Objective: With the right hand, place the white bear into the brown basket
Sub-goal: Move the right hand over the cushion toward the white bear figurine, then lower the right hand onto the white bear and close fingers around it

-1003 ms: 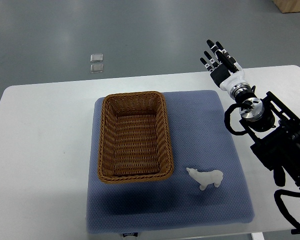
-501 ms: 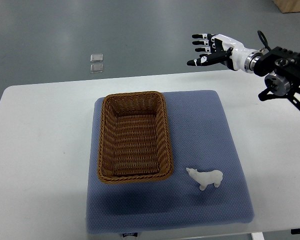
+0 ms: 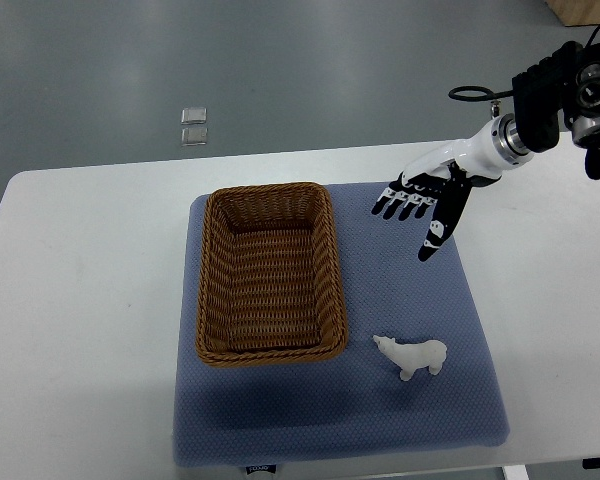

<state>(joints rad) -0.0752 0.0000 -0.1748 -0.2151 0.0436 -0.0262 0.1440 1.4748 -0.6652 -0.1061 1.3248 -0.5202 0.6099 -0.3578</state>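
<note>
My right hand [image 3: 427, 203] reaches in from the upper right, fingers spread and pointing down-left over the blue mat [image 3: 420, 290], holding nothing. The bear [image 3: 412, 355] stands on the mat, just right of the basket's [image 3: 268, 272] near corner, well apart from my hand.

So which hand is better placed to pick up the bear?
The right hand: it is open over the mat, on the same side as the bear. No left hand is in view.
</note>
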